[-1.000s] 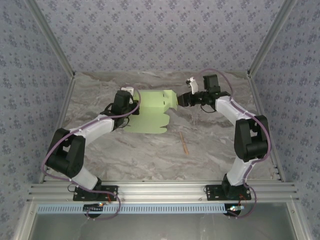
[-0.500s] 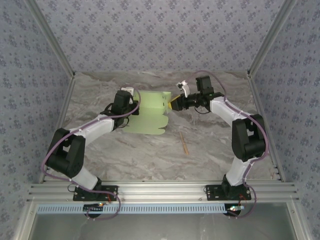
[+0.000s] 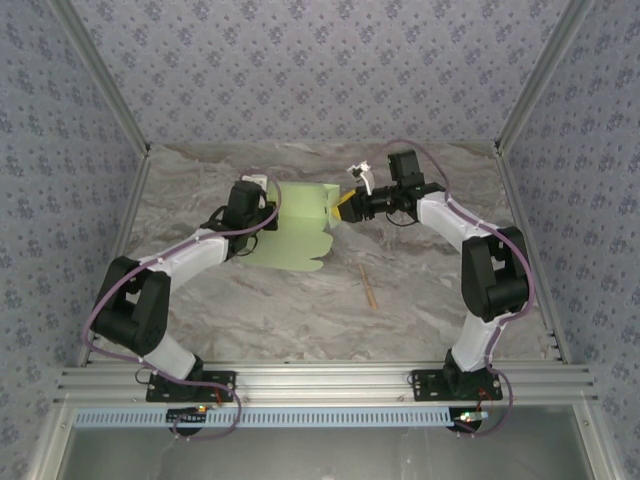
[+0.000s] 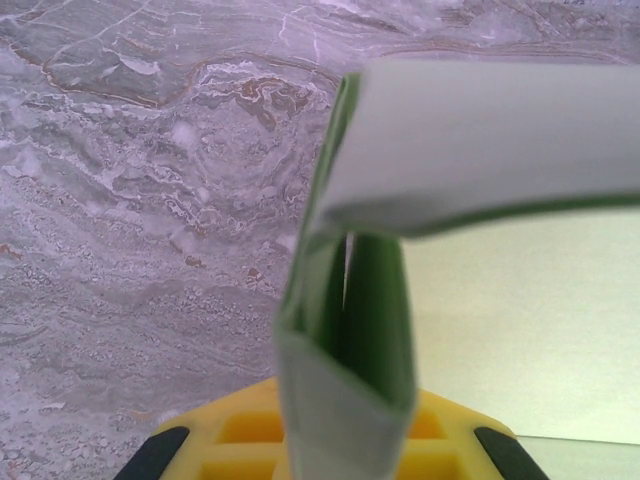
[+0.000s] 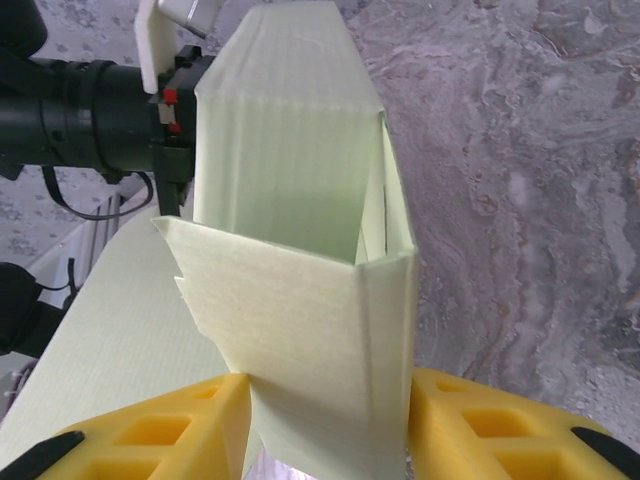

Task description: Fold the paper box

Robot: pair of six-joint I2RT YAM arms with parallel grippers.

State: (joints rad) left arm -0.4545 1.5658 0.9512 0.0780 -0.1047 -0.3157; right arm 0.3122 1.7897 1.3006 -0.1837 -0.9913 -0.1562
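Nearest me, a thin wooden stick (image 3: 368, 285) lies loose on the worktop (image 3: 300, 320), right of centre. Beyond it, toward the far edge, the paper box (image 3: 300, 228) sits partly folded between the arms. My left gripper (image 4: 345, 448) is clamped on its left fold. My right gripper (image 5: 330, 438) pinches its raised right panel.

I see the paper box (image 3: 300, 225) held above the table (image 3: 300, 330), far centre, between the two arms. On its left edge sits the left gripper (image 3: 268, 208), clamped on a folded flap. On its right end sits the right gripper (image 3: 345, 207), with folded panels between its fingers. The wooden stick (image 3: 369, 286) lies on the table nearer the bases, right of centre, well apart from the box.
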